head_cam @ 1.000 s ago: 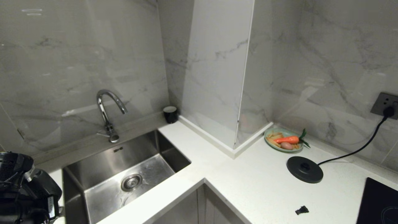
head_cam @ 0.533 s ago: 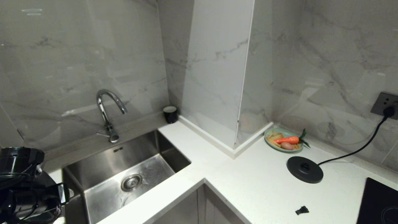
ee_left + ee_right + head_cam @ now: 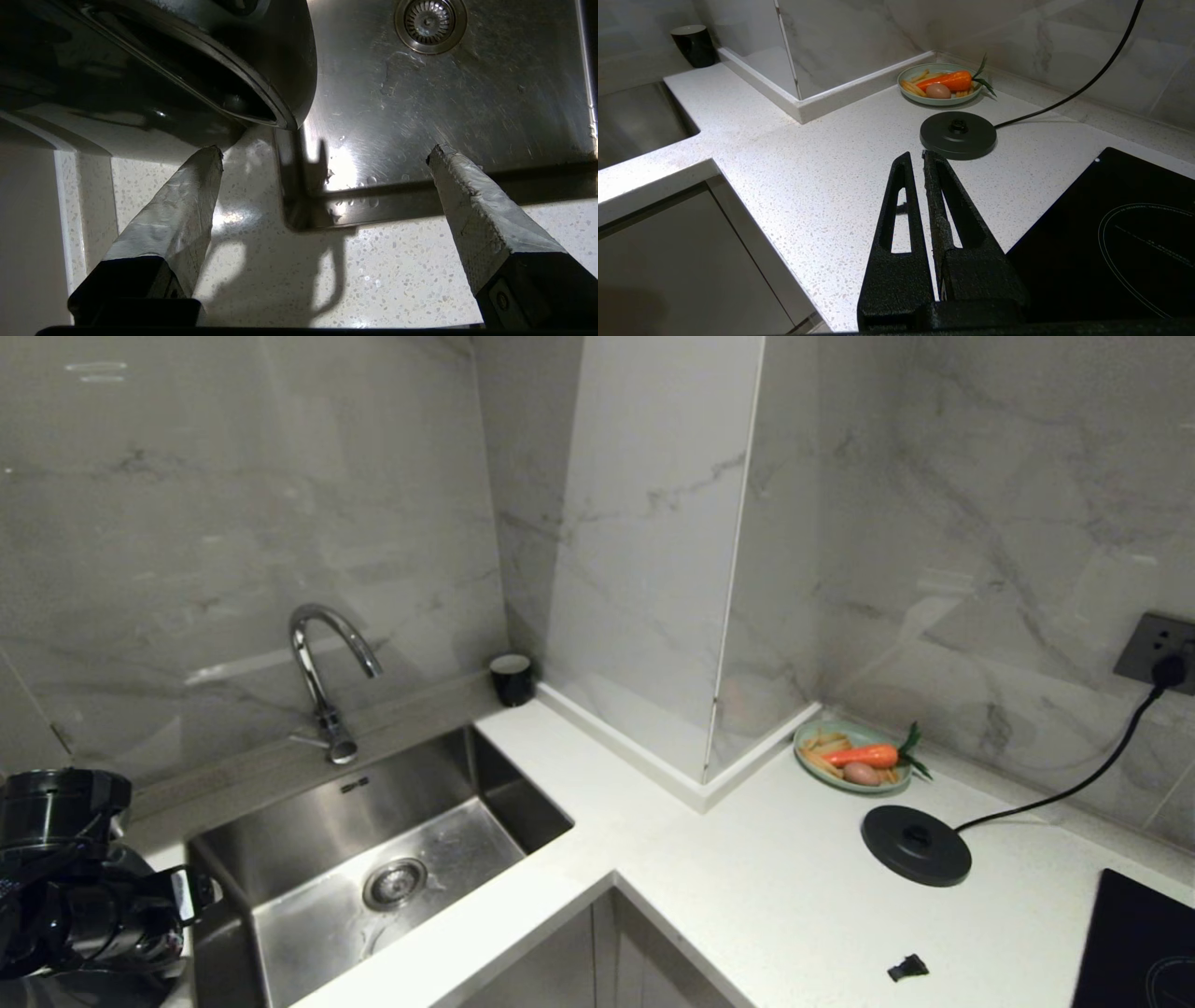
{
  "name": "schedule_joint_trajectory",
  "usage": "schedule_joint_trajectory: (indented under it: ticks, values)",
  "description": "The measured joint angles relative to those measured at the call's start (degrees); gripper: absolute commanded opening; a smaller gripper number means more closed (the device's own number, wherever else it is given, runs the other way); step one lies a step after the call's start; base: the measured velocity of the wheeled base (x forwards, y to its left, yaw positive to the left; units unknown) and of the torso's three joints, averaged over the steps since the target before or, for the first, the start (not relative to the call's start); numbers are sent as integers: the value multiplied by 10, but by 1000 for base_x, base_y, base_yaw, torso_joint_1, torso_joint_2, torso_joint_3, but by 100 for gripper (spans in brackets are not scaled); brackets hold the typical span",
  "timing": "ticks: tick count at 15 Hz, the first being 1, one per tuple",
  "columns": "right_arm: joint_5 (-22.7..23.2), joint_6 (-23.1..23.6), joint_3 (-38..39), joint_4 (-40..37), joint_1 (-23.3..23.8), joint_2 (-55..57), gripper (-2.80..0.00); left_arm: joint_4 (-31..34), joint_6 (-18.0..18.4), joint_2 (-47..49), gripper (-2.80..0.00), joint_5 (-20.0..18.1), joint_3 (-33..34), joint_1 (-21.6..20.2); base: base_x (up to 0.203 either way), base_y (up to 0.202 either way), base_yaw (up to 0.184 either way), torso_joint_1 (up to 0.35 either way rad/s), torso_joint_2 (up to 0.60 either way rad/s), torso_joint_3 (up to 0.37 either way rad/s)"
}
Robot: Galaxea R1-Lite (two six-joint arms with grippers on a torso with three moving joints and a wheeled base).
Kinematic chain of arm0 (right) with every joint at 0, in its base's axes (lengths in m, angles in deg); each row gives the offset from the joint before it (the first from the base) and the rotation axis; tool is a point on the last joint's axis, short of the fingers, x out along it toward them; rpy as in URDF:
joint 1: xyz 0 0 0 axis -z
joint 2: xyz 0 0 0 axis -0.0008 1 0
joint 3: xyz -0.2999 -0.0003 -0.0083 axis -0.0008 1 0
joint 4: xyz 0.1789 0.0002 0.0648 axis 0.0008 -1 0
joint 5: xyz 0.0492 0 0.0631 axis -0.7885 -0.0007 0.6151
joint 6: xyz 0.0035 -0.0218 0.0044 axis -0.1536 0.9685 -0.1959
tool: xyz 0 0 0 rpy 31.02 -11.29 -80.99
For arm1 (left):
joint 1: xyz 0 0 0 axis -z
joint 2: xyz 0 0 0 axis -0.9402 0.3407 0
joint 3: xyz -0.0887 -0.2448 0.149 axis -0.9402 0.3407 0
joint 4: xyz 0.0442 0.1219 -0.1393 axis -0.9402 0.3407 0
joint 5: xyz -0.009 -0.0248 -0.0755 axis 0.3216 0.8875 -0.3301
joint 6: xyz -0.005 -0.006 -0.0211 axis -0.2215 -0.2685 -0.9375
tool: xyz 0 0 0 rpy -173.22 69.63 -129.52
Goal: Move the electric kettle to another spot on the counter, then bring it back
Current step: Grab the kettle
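Left claw (image 3: pixel 324 154) wide, empty, beside electric kettle (image 3: pixel 196 60) at bench (image 3: pixel 261 280) edge by sink (image 3: pixel 444 93); a nudge could tip it in.

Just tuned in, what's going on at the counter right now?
The kettle stands on the counter at the far left, beside the sink, away from its base. The left gripper is open next to the kettle and holds nothing. The right gripper hangs shut over the counter near the base, idle.
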Motion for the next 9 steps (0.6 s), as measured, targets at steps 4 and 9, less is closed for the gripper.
schedule_joint_trajectory:
  ticks: [4, 9]
  values:
    - [0, 0, 0, 0, 0, 0, -280, -5, 0, 15, 0, -7, -7, -3, 0, 0, 0, 0, 0, 0]
    - [0, 0, 0, 0, 0, 0, -280, -5, -1, 23, 0, -19, -22, -2, 0, 0, 0, 0, 0, 0]
